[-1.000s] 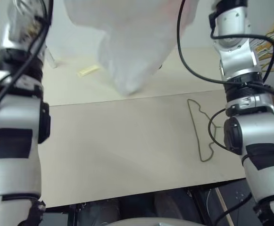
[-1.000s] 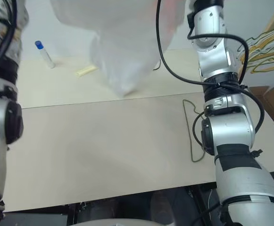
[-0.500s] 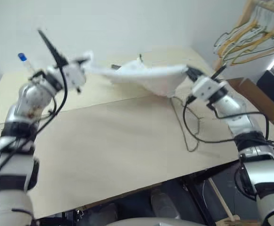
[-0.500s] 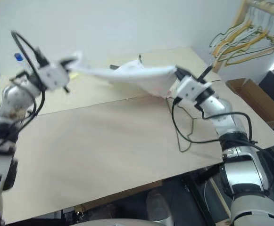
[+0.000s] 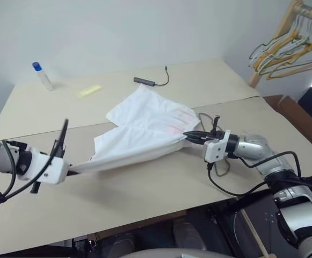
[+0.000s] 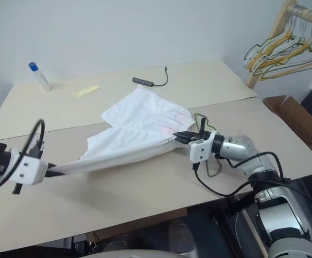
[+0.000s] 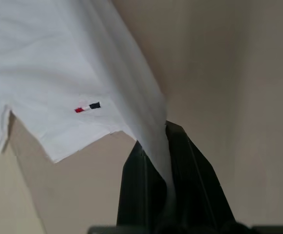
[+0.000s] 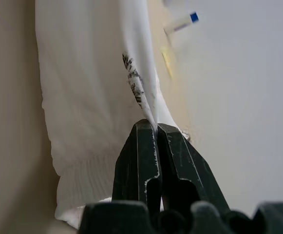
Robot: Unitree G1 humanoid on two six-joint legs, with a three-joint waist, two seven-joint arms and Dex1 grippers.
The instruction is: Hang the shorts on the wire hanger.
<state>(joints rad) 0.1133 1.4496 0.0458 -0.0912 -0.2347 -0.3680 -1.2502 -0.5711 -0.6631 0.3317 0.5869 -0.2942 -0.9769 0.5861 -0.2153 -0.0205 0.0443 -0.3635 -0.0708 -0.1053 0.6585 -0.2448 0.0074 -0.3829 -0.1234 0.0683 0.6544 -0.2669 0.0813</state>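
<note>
- Shorts [image 5: 139, 131] are lying spread across the middle of the tabletop [image 5: 145, 188], pulled out between both grippers.
- Left gripper [image 5: 70, 171] is pinching one corner; right gripper [image 5: 190, 136] is clamping the waistband.
- Wire hanger [image 5: 220, 164] is peeking out just under the right gripper.

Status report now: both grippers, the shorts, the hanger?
Left gripper and right gripper shut on shorts, stretched low over table. Wire hanger lies under right gripper, partly hidden.
</note>
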